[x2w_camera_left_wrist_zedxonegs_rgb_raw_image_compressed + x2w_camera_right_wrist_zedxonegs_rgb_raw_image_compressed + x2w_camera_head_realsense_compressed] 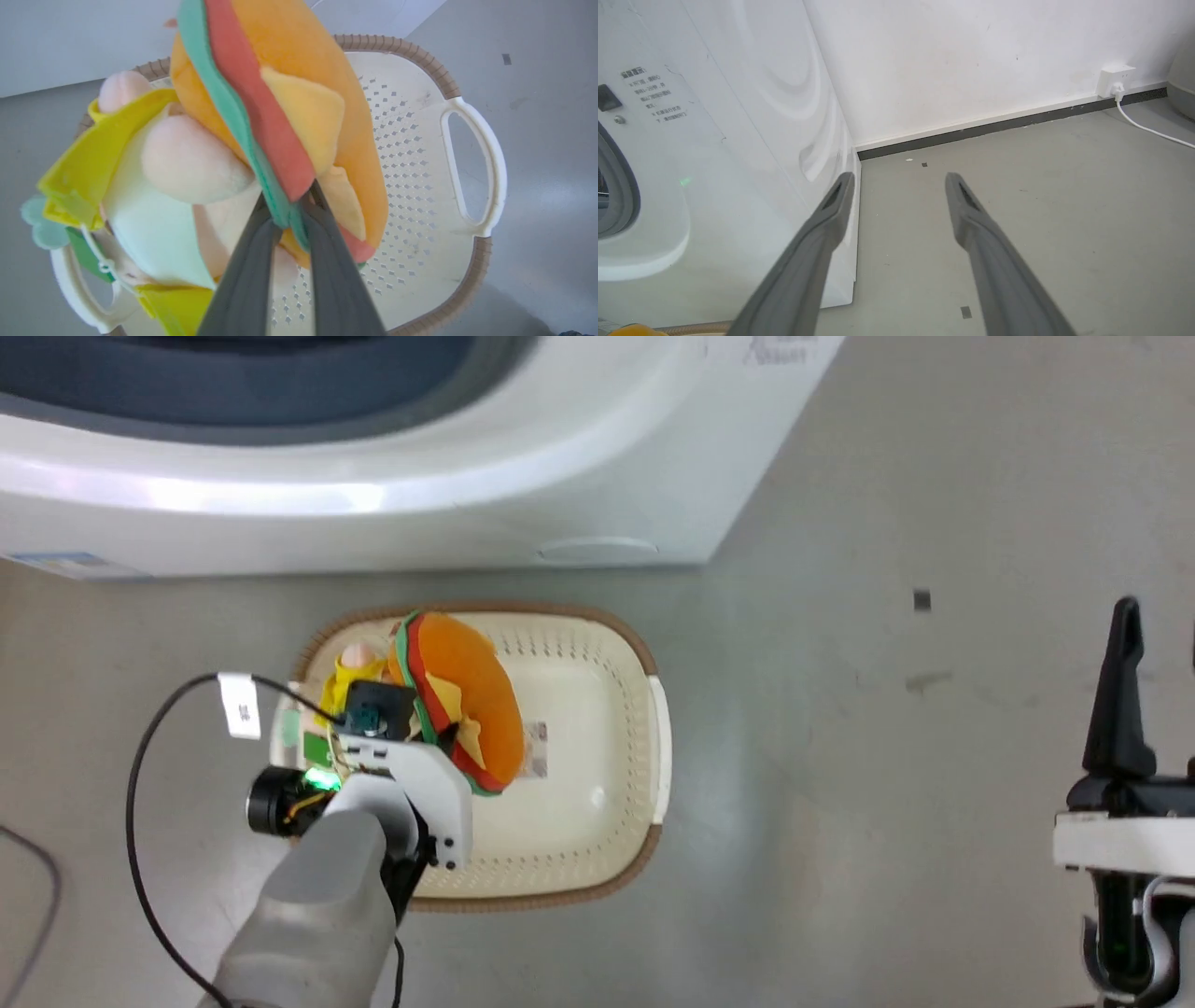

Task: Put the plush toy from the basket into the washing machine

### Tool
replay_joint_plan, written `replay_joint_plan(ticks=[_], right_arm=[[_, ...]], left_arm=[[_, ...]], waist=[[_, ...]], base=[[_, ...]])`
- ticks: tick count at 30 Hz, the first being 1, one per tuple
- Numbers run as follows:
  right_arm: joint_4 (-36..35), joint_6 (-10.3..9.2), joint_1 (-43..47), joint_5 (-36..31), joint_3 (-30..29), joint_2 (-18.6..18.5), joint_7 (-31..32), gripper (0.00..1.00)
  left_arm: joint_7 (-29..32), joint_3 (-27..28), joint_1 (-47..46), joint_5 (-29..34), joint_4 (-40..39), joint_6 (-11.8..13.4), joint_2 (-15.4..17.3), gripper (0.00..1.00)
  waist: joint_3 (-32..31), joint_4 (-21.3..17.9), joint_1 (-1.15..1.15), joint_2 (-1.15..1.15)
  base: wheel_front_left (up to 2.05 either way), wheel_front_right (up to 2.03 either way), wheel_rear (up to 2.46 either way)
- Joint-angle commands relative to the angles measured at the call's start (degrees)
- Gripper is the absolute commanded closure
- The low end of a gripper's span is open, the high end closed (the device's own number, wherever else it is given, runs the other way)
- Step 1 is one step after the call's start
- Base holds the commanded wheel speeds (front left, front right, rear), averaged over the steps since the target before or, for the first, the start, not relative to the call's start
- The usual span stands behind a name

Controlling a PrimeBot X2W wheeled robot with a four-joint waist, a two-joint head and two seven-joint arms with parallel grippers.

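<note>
The hamburger plush toy (464,700) hangs on edge over the left half of the cream basket (597,803), which sits on the floor in front of the white washing machine (392,513). My left gripper (292,205) is shut on the plush toy (280,107), pinching its green and red layers, with the pink limbs and yellow cloth drooping to the left over the basket (420,154). My right gripper (899,179) stands open over bare floor beside the washing machine (714,154); one dark finger (1118,691) shows at the right of the head view.
A black cable (149,821) with a white tag loops from my left wrist over the floor at the left. A white wall socket (1115,80) with a white cord sits at the far wall. Grey floor spreads to the right of the basket.
</note>
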Motion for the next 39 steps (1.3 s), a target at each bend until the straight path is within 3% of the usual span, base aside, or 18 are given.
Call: replay_joint_plan(ticks=[1, 9, 22, 32, 39], right_arm=[[0.47, -0.04, 1.56, -0.51, -0.10, -0.01, -0.25, 0.00], [1.61, -0.04, 6.00, -1.20, -0.18, -0.01, -0.25, 0.00], [2.56, -0.04, 10.08, -1.86, 0.18, -0.01, -0.25, 0.00], [1.77, -0.04, 8.46, -1.66, 1.31, -0.01, -0.25, 0.00], [0.98, -0.04, 4.33, -1.04, 1.85, -0.01, -0.25, 0.00]], left_arm=[[-1.71, 0.01, 1.45, -0.66, -0.45, -0.30, -0.41, 1.00], [-4.52, 1.52, 6.11, -2.15, -6.02, 0.27, -0.51, 1.00], [-4.59, 7.79, 16.22, 3.19, -33.76, 7.10, 2.88, 1.00], [-4.59, 11.50, 13.70, 6.23, -38.79, 8.51, 3.38, 1.00], [-4.60, 13.57, 4.04, 8.04, -36.81, 8.23, 4.83, 1.00]], waist=[[-5.33, 2.54, 0.00, 0.00], [-12.43, 4.88, 0.00, 0.00], [-18.57, 6.45, 0.00, 0.00], [-15.20, 4.23, 0.00, 0.00], [-7.73, 0.89, 0.00, 0.00]], base=[[0.00, 0.00, 0.00], [0.00, 0.00, 0.00], [0.00, 0.00, 0.00], [0.00, 0.00, 0.00], [0.00, 0.00, 0.00]])
